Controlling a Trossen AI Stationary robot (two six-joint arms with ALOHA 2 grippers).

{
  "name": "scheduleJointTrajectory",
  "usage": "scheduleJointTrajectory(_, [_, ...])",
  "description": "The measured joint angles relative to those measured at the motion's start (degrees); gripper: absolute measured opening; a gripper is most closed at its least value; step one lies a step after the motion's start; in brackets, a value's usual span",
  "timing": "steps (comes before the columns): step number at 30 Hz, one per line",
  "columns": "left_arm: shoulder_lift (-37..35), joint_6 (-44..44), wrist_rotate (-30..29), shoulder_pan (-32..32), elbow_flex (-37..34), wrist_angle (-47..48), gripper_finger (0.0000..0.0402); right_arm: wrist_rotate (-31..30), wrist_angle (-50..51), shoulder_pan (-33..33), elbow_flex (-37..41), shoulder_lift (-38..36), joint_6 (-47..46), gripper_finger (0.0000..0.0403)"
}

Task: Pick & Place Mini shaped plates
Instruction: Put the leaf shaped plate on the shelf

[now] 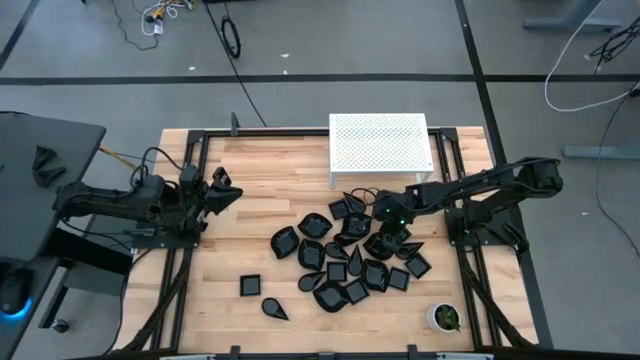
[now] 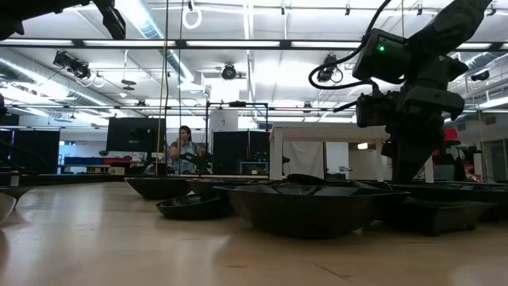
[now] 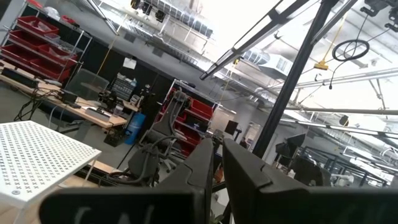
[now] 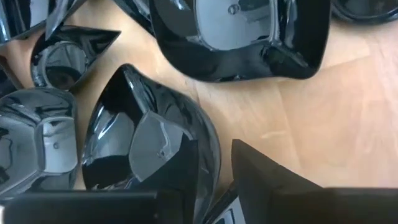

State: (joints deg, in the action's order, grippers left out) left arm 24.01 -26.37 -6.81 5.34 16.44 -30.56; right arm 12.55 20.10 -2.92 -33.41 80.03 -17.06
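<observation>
Mostly undone: the plates (image 1: 350, 255) sat piled mid-table, two lying apart at the near left. The right gripper (image 1: 388, 240), jaws half-closed astride a leaf-shaped plate's (image 4: 149, 149) rim, hadn't lifted it; the left gripper (image 1: 222, 190) waited shut, empty.

Bright ceiling lights (image 2: 151, 20) glare; low foreground blurred

The right arm reaches low over the table's middle, its gripper (image 1: 388, 238) pointing down. The left gripper (image 1: 222, 190) rests shut at the left edge.
</observation>
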Motion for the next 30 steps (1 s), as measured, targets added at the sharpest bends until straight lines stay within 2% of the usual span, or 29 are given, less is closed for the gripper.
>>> scheduleJointTrajectory(4, [0.0,0.0,0.0,0.0,0.0,0.0,0.0042,0.0,-0.3,0.0,0.0,0.0,0.0,0.0072])
scheduleJointTrajectory(11, [0.0,0.0,0.0,0.0,0.0,0.0,0.0042,0.1,-0.6,0.0,0.0,-0.1,0.0,0.0009])
scheduleJointTrajectory(18, [0.0,0.0,0.0,0.0,0.0,0.0,0.0042,0.1,1.6,0.0,-1.0,-2.2,-1.9,0.0006])
scheduleJointTrajectory(24, [0.0,0.0,0.0,0.0,0.0,0.0,0.0042,-0.2,13.8,0.0,-9.2,-6.0,-1.9,0.0004])
scheduleJointTrajectory(30, [0.0,0.0,0.0,0.0,0.0,0.0,0.0042,-6.8,26.5,-0.5,-22.6,-8.6,-0.3,0.0002])
